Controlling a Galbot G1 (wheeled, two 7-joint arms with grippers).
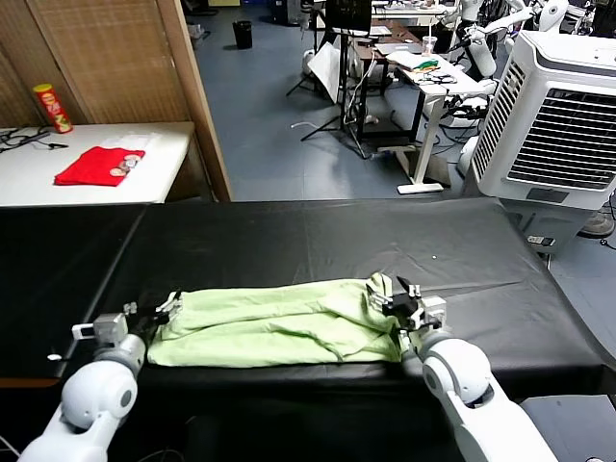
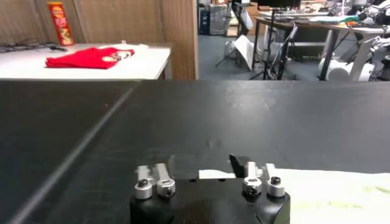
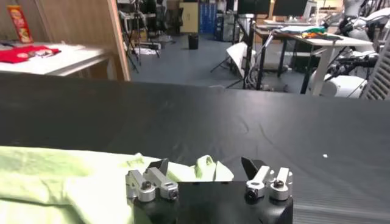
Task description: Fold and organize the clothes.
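Observation:
The pale green shirt (image 1: 279, 327) lies on the black table (image 1: 318, 241) near its front edge, gathered into a long, wrinkled strip running left to right. My left gripper (image 1: 162, 308) is at the shirt's left end, low over the table, jaws open; the left wrist view shows it (image 2: 204, 164) with the pale cloth edge (image 2: 341, 195) just beside and under it. My right gripper (image 1: 395, 291) is at the shirt's right end, jaws open. In the right wrist view it (image 3: 206, 165) straddles a raised fold of the shirt (image 3: 61, 176).
A small red cloth (image 1: 96, 166) and a red-and-yellow can (image 1: 53, 108) lie on a white table at the back left. A wooden partition (image 1: 192, 87) stands behind. A white air cooler (image 1: 558, 115) stands at the right. Desks and stands are farther back.

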